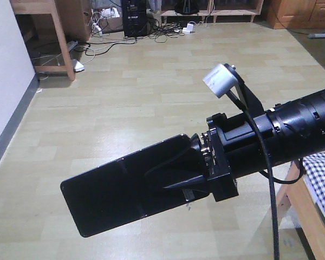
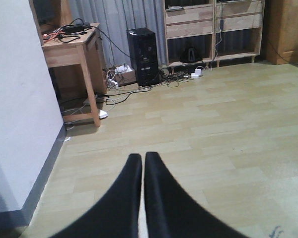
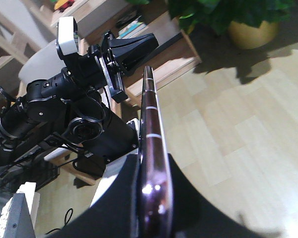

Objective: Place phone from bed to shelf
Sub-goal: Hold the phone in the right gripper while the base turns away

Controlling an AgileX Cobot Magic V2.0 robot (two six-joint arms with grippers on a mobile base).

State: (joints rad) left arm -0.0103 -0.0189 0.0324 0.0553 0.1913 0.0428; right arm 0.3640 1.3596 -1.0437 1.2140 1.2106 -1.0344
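Phone (image 1: 114, 197) pinched between right fingers (image 1: 184, 169), over floor (image 1: 151, 81).

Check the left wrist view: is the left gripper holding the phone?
No, the left gripper is shut, jaws pressed together with nothing between them and only bare floor ahead.

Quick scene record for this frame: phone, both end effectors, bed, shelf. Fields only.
phone: in the air above the floor, not on the bed
right end effector: shut on one end of the phone
left end effector: shut, holding nothing
bed: checked sheet, at the right edge of the front view
shelf: light wood, across the floor at the far side of the room
task state: phone lifted, not yet on the shelf
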